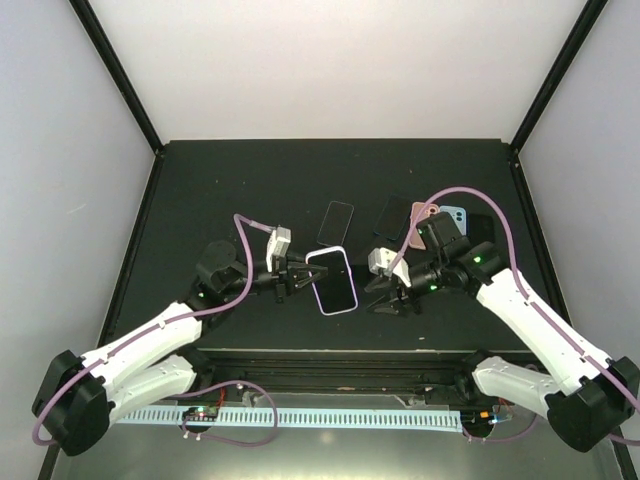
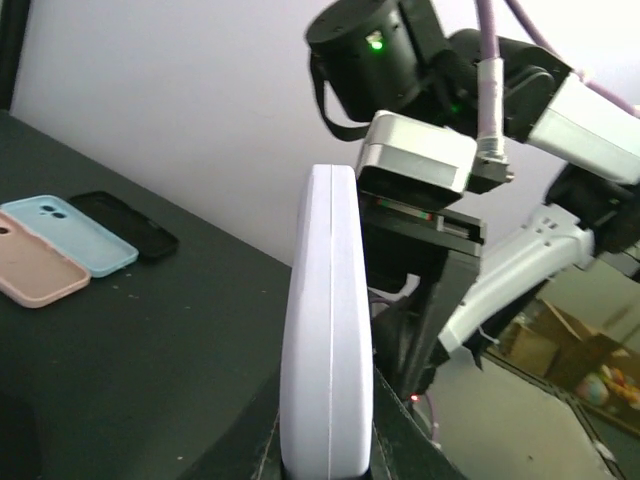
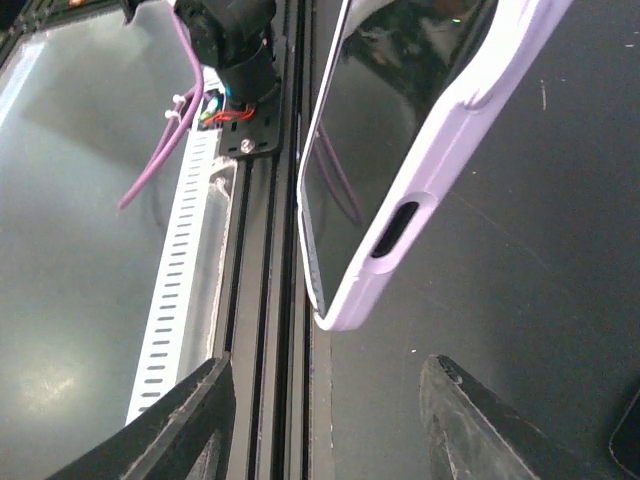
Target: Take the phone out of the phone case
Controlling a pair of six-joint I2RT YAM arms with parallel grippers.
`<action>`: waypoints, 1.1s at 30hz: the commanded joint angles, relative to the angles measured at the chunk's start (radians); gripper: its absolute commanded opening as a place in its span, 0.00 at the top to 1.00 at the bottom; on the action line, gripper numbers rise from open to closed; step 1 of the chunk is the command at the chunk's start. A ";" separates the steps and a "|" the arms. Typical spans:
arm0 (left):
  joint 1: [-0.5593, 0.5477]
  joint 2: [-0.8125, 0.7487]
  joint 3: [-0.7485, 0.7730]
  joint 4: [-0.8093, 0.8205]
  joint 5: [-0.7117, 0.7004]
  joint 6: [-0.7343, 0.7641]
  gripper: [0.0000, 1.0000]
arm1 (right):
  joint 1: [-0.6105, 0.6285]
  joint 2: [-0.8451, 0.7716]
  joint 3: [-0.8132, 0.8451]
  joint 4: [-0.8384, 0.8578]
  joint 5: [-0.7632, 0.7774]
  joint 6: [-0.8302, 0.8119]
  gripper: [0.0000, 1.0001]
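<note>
Left tool [image 1: 299,278] pinching phone case [image 2: 325,330] edge; right tool [image 1: 392,297] parted, seemingly clear

In the right wrist view, the phone [image 3: 400,90] and its lilac phone case [image 3: 470,110] run off the top edge, the fingers [image 3: 185,420] of the right gripper [image 3: 328,375] off the bottom, and a dark shape [image 3: 630,440] in the lower right corner is too clipped to identify. Edge-on to the left wrist camera, the case loses its lower end to the frame, where the left gripper [image 2: 325,468] shows only as dark slivers; the phone is out of sight there. A pink case [image 2: 35,268] runs off the left edge. Overhead, the right arm [image 1: 520,300] covers part of the blue case [image 1: 455,214].
</note>
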 commanded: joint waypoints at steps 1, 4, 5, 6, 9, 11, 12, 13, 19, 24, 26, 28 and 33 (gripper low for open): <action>0.005 0.001 0.022 0.162 0.142 -0.029 0.98 | 0.036 0.000 0.038 -0.026 0.049 -0.068 0.50; 0.006 0.010 0.019 0.205 0.165 -0.051 0.98 | 0.058 0.001 0.047 -0.027 0.049 -0.073 0.52; 0.006 0.009 0.017 0.208 0.166 -0.052 0.98 | 0.067 0.001 0.047 -0.025 0.051 -0.075 0.53; 0.005 0.008 0.017 0.208 0.164 -0.052 0.98 | 0.077 0.000 0.047 -0.024 0.053 -0.076 0.54; 0.006 0.006 0.014 0.219 0.163 -0.057 0.98 | 0.100 -0.002 0.043 -0.012 0.061 -0.068 0.56; 0.005 0.007 0.013 0.228 0.167 -0.063 0.98 | 0.115 -0.002 0.040 -0.002 0.063 -0.064 0.57; 0.006 0.009 0.012 0.231 0.167 -0.065 0.98 | 0.125 -0.003 0.039 0.002 0.066 -0.061 0.57; 0.006 0.009 0.011 0.235 0.169 -0.067 0.98 | 0.134 -0.003 0.040 0.006 0.069 -0.058 0.58; 0.006 0.018 0.010 0.256 0.177 -0.077 0.98 | 0.172 -0.015 0.036 0.040 0.060 -0.028 0.63; 0.005 0.036 0.010 0.287 0.198 -0.099 0.98 | 0.206 -0.015 0.047 0.047 0.079 -0.026 0.76; 0.006 0.042 0.012 0.293 0.204 -0.105 0.99 | 0.219 -0.019 0.046 0.047 0.094 -0.033 0.78; 0.005 0.050 0.016 0.289 0.202 -0.111 0.98 | 0.226 -0.021 0.044 0.048 0.103 -0.040 0.79; 0.006 0.073 0.024 0.295 0.203 -0.138 0.99 | 0.240 -0.020 0.054 0.034 0.110 -0.056 0.83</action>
